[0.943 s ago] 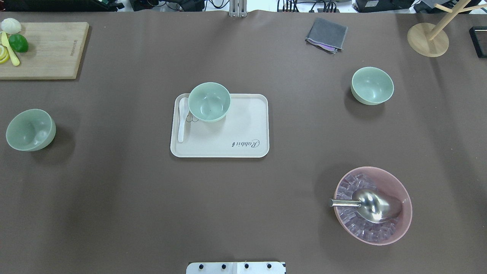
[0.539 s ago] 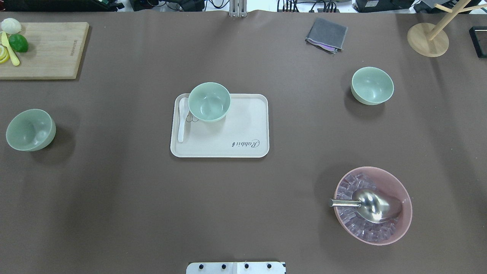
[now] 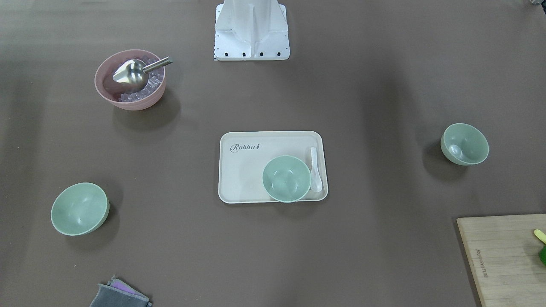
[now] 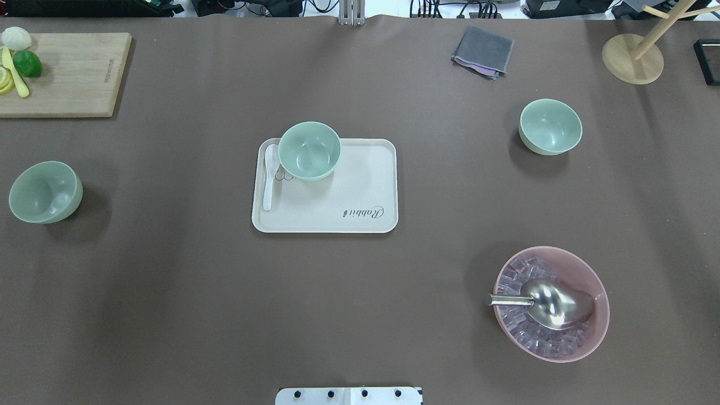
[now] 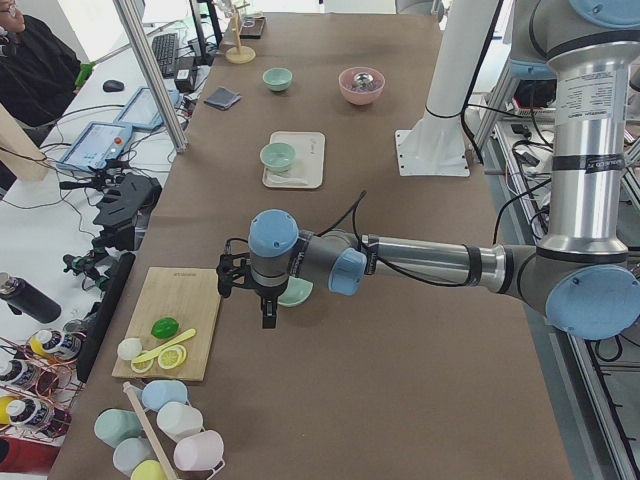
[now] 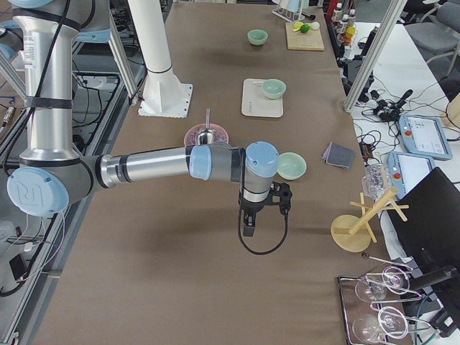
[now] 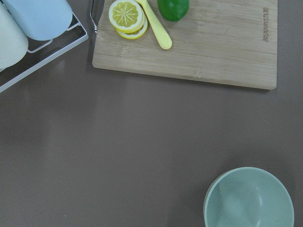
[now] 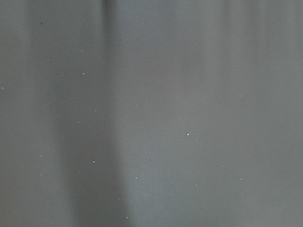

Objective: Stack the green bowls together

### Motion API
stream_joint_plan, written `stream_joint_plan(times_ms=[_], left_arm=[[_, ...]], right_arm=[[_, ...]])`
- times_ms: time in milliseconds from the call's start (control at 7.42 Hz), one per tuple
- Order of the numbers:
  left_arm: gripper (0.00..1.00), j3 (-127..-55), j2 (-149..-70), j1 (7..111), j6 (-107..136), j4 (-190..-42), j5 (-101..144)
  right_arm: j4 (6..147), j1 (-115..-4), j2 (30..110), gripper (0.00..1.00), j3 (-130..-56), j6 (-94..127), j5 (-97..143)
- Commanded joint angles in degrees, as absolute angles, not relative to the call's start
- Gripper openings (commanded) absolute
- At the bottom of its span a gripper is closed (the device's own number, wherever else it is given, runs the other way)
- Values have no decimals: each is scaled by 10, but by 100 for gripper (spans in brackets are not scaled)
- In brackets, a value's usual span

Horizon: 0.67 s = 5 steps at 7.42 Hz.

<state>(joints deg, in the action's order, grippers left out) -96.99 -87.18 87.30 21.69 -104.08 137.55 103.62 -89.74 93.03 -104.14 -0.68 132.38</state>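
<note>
Two sets of fingers, both impossible to judge for spread: left gripper [image 5: 268, 318] aloft near the leftmost green bowl [image 4: 45, 192], right gripper [image 6: 248, 228] aloft over bare brown table cover [image 4: 169, 292], neither touching anything. Cables [image 4: 264, 7] beyond the far edge. On a cream tray [image 4: 360, 185], the second green bowl [image 4: 309, 150], empty, beside a white spoon [image 4: 270, 174]; third green bowl [image 4: 550, 126] empty, well apart at right. Ice cubes [image 4: 529, 337] and a metal scoop [image 4: 557, 304] in the pink bowl [image 4: 603, 304].

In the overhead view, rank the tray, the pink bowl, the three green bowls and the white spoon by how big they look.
1. Tray
2. Pink bowl
3. Green bowls, alike, not ranked: left bowl, tray bowl, right bowl
4. Spoon
</note>
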Motion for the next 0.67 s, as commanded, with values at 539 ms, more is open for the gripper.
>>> stream_joint_plan(times_ms=[539], left_arm=[[98, -965, -908, 835, 279, -1046, 1368]], right_arm=[[1036, -889, 913, 100, -1041, -6, 1321]])
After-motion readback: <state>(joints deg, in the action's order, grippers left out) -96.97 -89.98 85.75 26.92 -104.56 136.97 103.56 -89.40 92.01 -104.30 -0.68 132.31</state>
